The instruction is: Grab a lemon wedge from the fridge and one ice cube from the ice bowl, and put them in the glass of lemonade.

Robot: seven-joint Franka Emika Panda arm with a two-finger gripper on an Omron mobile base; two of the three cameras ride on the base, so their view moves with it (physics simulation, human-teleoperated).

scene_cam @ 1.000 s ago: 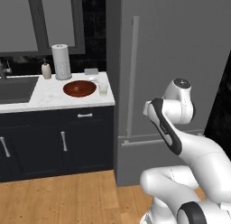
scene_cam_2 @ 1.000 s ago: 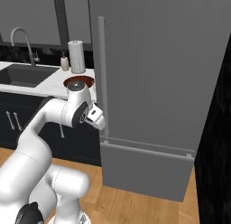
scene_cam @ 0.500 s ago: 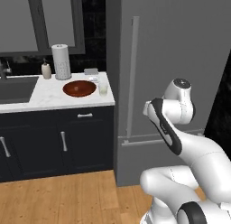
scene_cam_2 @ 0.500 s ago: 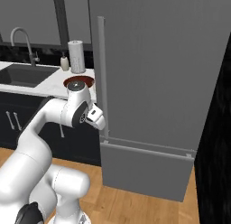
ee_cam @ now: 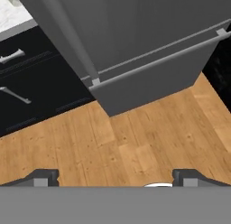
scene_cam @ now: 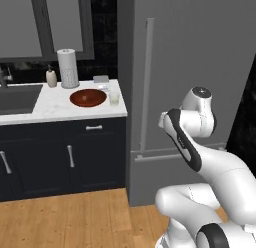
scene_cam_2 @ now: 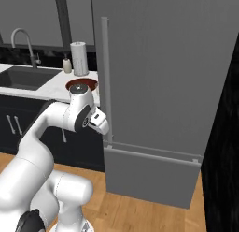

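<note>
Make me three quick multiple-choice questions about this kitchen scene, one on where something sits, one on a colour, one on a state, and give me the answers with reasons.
1. Where does the glass of lemonade stand?
A. On the floor by the fridge
B. On the counter, just right of the ice bowl
C. In the sink

2. What colour is the ice bowl?
A. Glossy reddish-brown
B. Pale blue
C. White

3. In what state is the fridge door?
A. Wide open
B. Removed
C. Shut

Answers:
1. B: the left base view shows the glass on the white counter near its right end, beside the bowl.
2. A: the wide, shallow bowl reads reddish-brown in both base views.
3. C: the grey door sits flush, its long bar handle is untouched and none of the interior shows, while the gripper looks down with its fingers spread wide.
</note>
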